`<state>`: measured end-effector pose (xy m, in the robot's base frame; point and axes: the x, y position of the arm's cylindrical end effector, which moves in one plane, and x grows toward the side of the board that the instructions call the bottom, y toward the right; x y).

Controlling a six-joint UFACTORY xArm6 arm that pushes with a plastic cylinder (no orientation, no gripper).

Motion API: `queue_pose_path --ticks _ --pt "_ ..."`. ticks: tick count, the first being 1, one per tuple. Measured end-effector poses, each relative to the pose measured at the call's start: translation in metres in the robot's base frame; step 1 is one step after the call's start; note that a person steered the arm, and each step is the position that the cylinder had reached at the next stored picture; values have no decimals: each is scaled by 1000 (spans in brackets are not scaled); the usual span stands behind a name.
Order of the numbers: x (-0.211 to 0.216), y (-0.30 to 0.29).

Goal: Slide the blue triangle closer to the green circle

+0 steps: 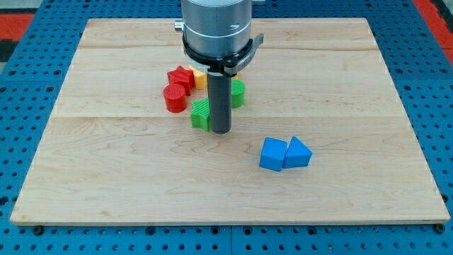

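Note:
The blue triangle [298,153] lies right of the view's centre, touching a blue cube [272,154] on its left. The green circle [238,93] sits up and to the left of them, partly hidden behind my rod. My tip [221,132] rests on the board just right of a green block [201,113], left of and above the blue pair, apart from them.
A red cylinder [174,97], a red star-like block [181,76] and a yellow block [199,76] cluster left of the rod. The arm's grey body [216,28] hangs over the board's top centre. The wooden board [106,177] lies on a blue pegboard.

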<state>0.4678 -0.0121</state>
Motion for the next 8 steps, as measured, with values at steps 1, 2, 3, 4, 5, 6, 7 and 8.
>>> queue_pose_path --ticks 1,2,3,4,5,6,7,8 --pt "-1 42" --pt "-7 111" --pt "-8 196" --pt "16 277" --pt "63 328" --pt "106 336" --pt "121 307" --pt "121 265"
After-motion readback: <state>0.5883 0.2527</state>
